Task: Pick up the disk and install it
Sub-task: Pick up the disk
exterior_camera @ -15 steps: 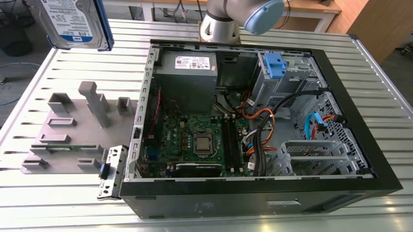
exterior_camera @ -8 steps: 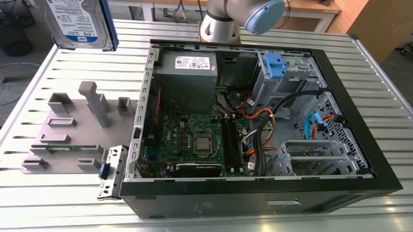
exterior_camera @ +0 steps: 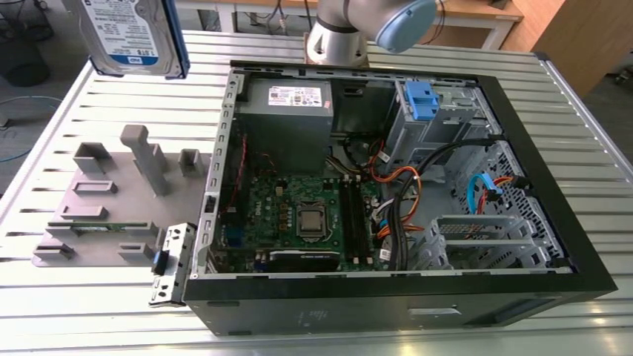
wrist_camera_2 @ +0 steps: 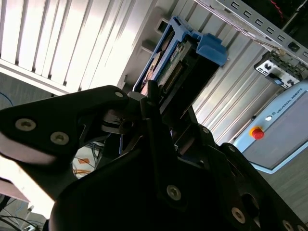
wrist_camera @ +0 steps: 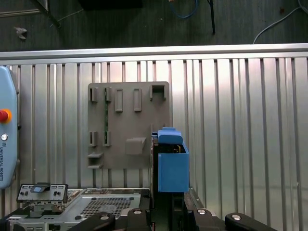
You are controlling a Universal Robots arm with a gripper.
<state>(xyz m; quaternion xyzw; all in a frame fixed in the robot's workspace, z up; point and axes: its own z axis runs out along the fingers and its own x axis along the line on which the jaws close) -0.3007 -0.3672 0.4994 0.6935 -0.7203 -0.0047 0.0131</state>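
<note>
1. Noted the disk (exterior_camera: pixel 133 35) held aloft, clear of the slatted table (exterior_camera: pixel 59 111), label facing out, at the exterior view's upper left; seen edge-on, blue-framed, in both wrist views.
2. Found the gripper (wrist_camera_2: pixel 166 103) closed tight on one end of the disk; nothing else held.
3. Observed the grey fixture plate (wrist_camera: pixel 127 125) flat on the table beneath, its edge partly covered by the disk in the first wrist view.
4. Recorded the open computer case (exterior_camera: pixel 396 185) just beside the plate, toward the exterior view's right, well apart from the disk; power-supply box (exterior_camera: pixel 287 104) and blue latch (exterior_camera: pixel 420 100) inside.
</note>
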